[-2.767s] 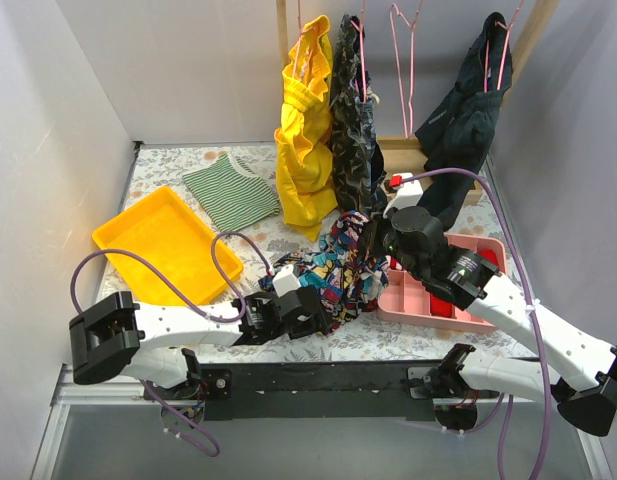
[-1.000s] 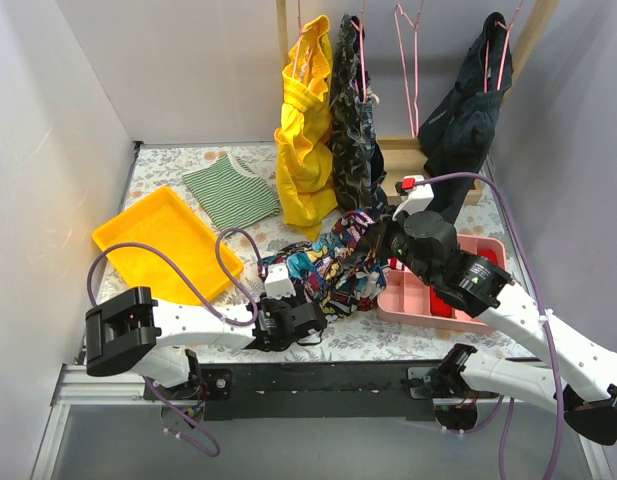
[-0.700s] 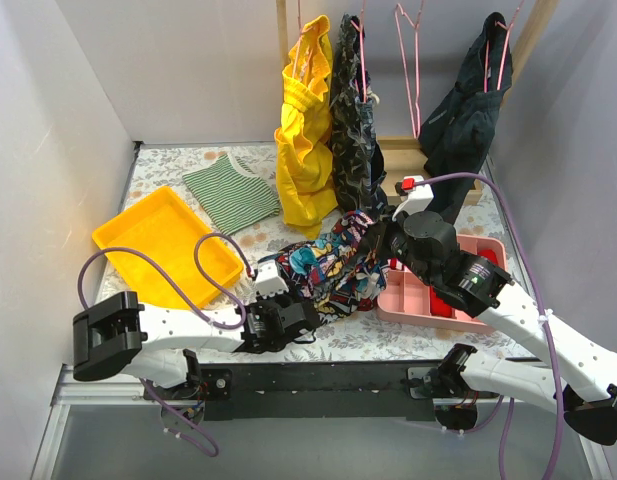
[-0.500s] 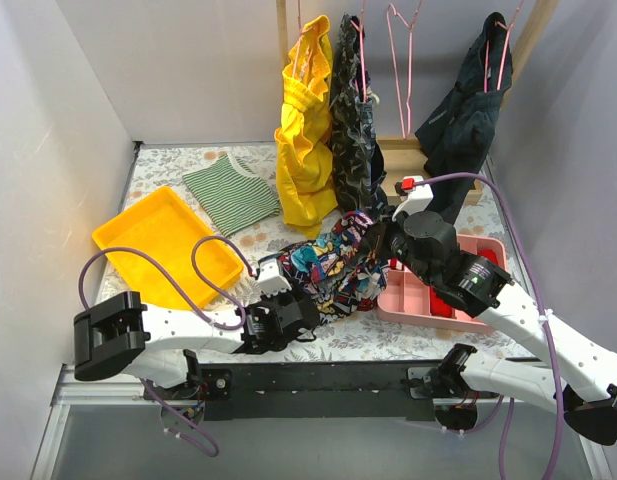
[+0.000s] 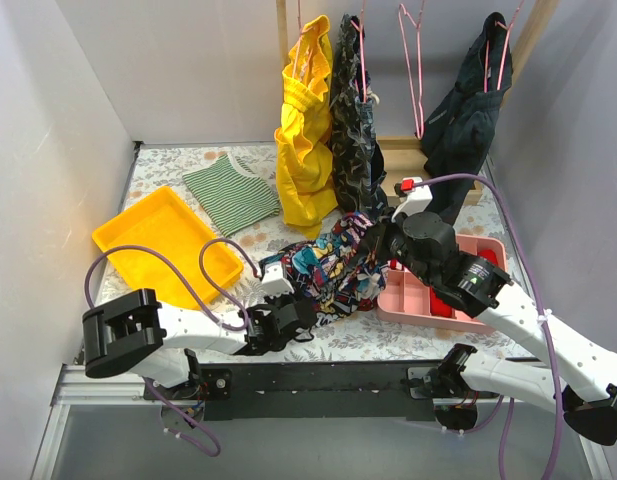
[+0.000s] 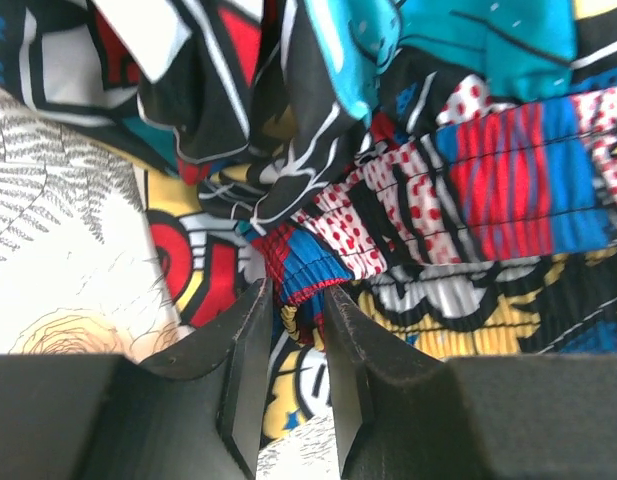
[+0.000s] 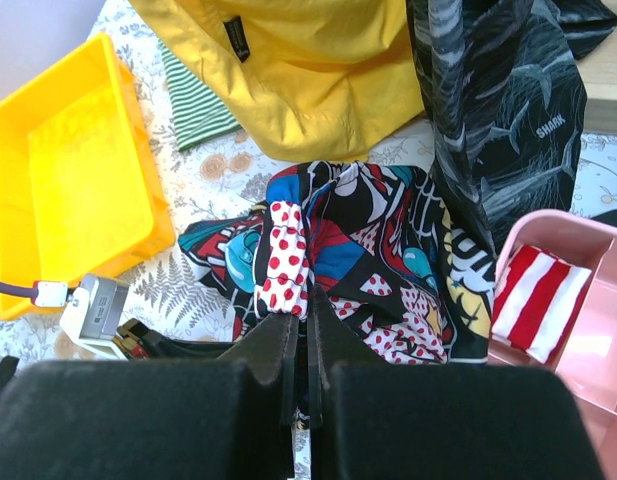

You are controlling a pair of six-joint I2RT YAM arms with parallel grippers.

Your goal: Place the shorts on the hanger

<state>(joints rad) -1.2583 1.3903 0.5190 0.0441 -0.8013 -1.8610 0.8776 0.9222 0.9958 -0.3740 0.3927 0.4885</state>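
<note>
The comic-print shorts (image 5: pixel 333 262) lie bunched on the floral table between the arms. My right gripper (image 5: pixel 373 238) is shut on a red-dotted fold of their waistband (image 7: pixel 288 262) and holds that end raised. My left gripper (image 5: pixel 293 303) is low at the near left edge of the shorts. Its jaws stand close together with a red-and-blue waistband edge (image 6: pixel 298 278) between the closing tips. An empty pink wire hanger (image 5: pixel 411 75) hangs from the rail at the back, well above and behind the shorts.
On the same rail hang a yellow garment (image 5: pixel 305 140), a dark patterned garment (image 5: pixel 353 130) and a navy jacket (image 5: pixel 463 115). A yellow tray (image 5: pixel 138 262) and a green striped cloth (image 5: pixel 231 192) lie at left. A pink bin (image 5: pixel 408 300) sits by the right arm.
The left gripper drew back to the left, then came in onto the near edge of the shorts. The right gripper has stayed nearly in place with its fold. The empty hanger sways a little.
</note>
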